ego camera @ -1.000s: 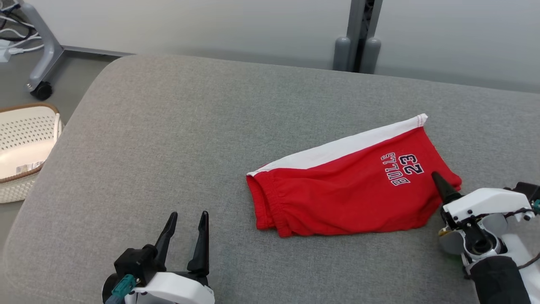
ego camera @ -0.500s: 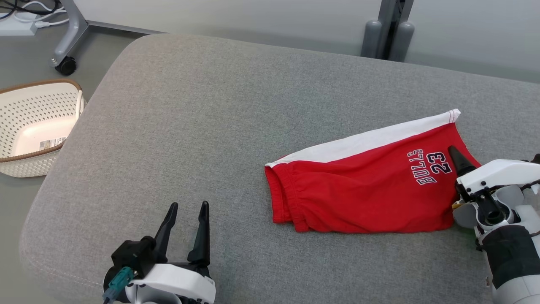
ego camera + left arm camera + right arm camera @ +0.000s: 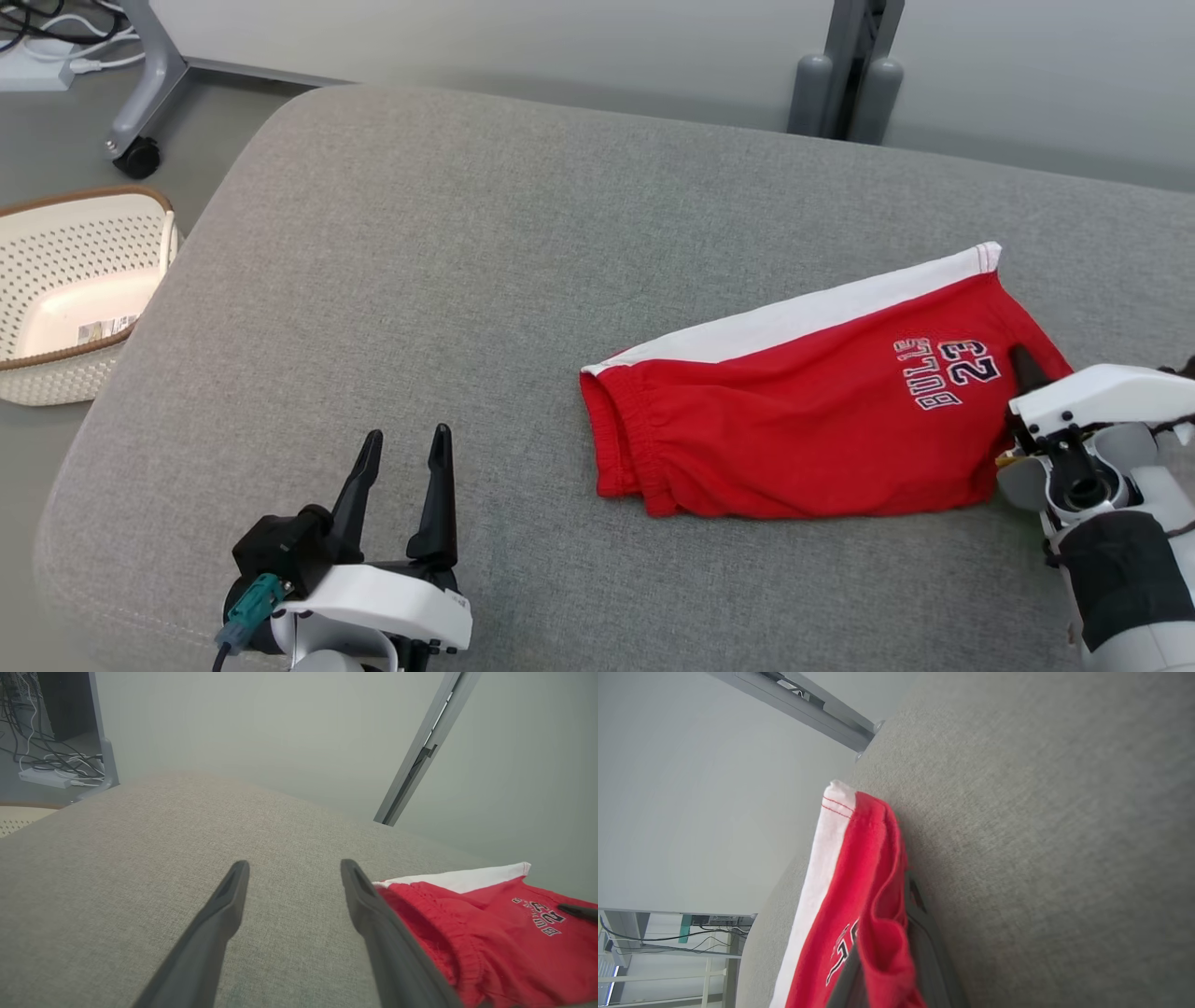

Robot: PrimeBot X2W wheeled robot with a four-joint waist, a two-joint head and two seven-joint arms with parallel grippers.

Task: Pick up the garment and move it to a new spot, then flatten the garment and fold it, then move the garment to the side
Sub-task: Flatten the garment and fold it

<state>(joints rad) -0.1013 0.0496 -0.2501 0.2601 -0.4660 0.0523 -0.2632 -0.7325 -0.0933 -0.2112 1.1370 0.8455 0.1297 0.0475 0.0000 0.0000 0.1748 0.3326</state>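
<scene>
The garment (image 3: 803, 411) is a pair of red shorts with a white side stripe and "BULLS 23" print, lying folded on the right half of the grey cushion (image 3: 448, 280). My right gripper (image 3: 1025, 369) is at its right hem, shut on the fabric. In the right wrist view the red cloth (image 3: 859, 896) is bunched between the two dark fingers (image 3: 927, 938). My left gripper (image 3: 406, 434) stands open near the front left of the cushion, well left of the waistband, with nothing in it. The left wrist view shows its spread fingers (image 3: 369, 905) beside the shorts (image 3: 490, 933).
A white perforated basket (image 3: 37, 387) sits on the floor off the cushion's left edge. A grey frame leg with a caster (image 3: 135, 159) stands at the back left. A grey post (image 3: 845, 84) rises behind the cushion. Bare cushion spreads left of the shorts.
My right gripper has shut on the shorts' right hem, where it stood open before. The head camera has shifted. The left gripper stays open in place.
</scene>
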